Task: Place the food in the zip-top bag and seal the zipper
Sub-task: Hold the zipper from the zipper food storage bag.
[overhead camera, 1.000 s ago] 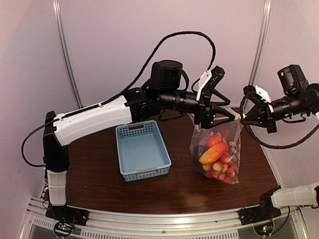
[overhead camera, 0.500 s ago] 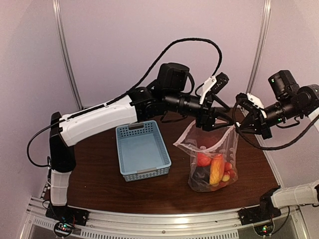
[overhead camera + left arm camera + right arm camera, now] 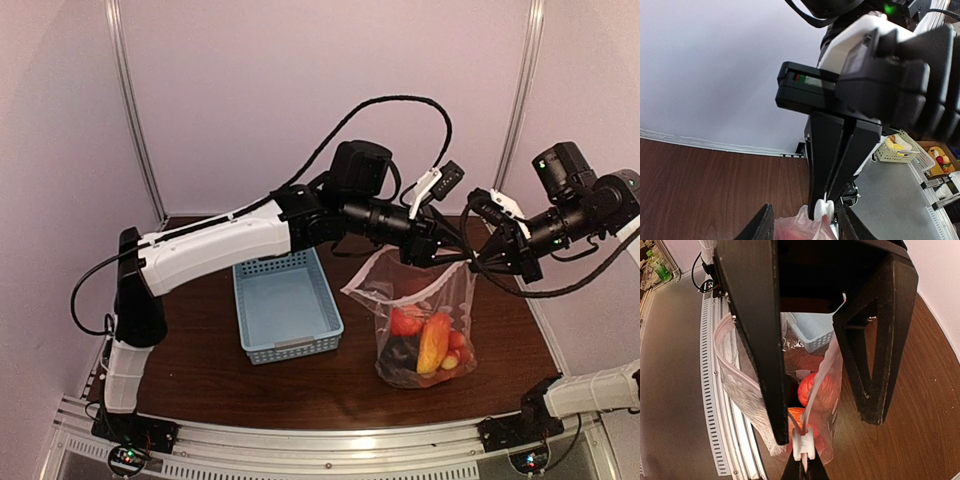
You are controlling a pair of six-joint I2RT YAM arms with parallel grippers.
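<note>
The zip-top bag [image 3: 425,300] stands on the table with its mouth sagging open to the left. Inside it are the food items: a red tomato [image 3: 405,322], an orange-yellow piece [image 3: 435,342], a dark eggplant [image 3: 398,350] and small red fruits. My right gripper [image 3: 472,262] is shut on the white slider [image 3: 802,445] at the zipper's right end and holds that corner up. My left gripper [image 3: 447,255] is open, its fingers [image 3: 755,340] straddling the bag's upper edge right beside the right gripper. The slider [image 3: 821,208] sits between the left gripper's spread fingers.
An empty light-blue perforated basket [image 3: 285,300] sits on the brown table [image 3: 190,350] left of the bag. The left arm stretches across above the basket. A metal rail [image 3: 300,440] runs along the near edge. Walls close off the back and sides.
The left gripper has come down a little and begun to close beside the right gripper. The bag's mouth has dropped open to the left and the bag has settled lower.
</note>
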